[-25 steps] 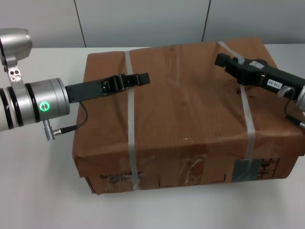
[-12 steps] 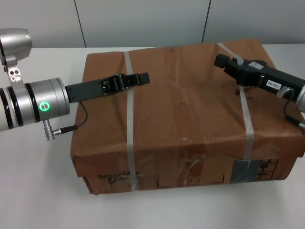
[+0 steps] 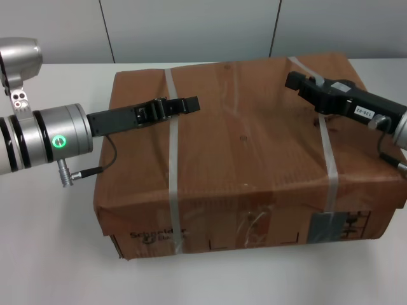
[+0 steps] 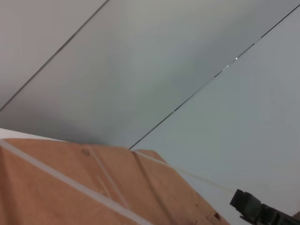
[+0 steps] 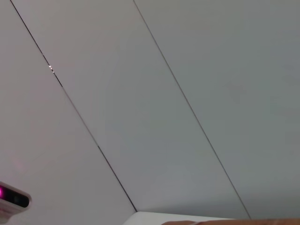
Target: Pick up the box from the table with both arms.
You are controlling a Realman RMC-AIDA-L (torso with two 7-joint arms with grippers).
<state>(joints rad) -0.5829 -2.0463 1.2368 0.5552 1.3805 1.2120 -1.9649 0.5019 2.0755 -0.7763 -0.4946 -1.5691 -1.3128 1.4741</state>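
Note:
The large brown cardboard box [image 3: 248, 152] with two whitish straps stands on the white table [image 3: 51, 254], its grey label and dark print facing me. My left gripper [image 3: 189, 103] is shut and empty, reaching in low over the box's top by the left strap. My right gripper [image 3: 294, 81] reaches in over the top near the right strap. The left wrist view shows the box top [image 4: 70, 187] close below and the right gripper's [image 4: 243, 202] tip farther off. The right wrist view shows mostly wall panels.
A grey panelled wall [image 3: 191, 28] rises behind the table. The left arm's silver segment with its green light ring [image 3: 59, 141] and a looping cable [image 3: 105, 162] hangs beside the box's left side. White tabletop shows in front of and left of the box.
The box has shifted slightly: its near top edge sits a little lower in the head view. The right gripper has crept slightly; the left arm has not moved.

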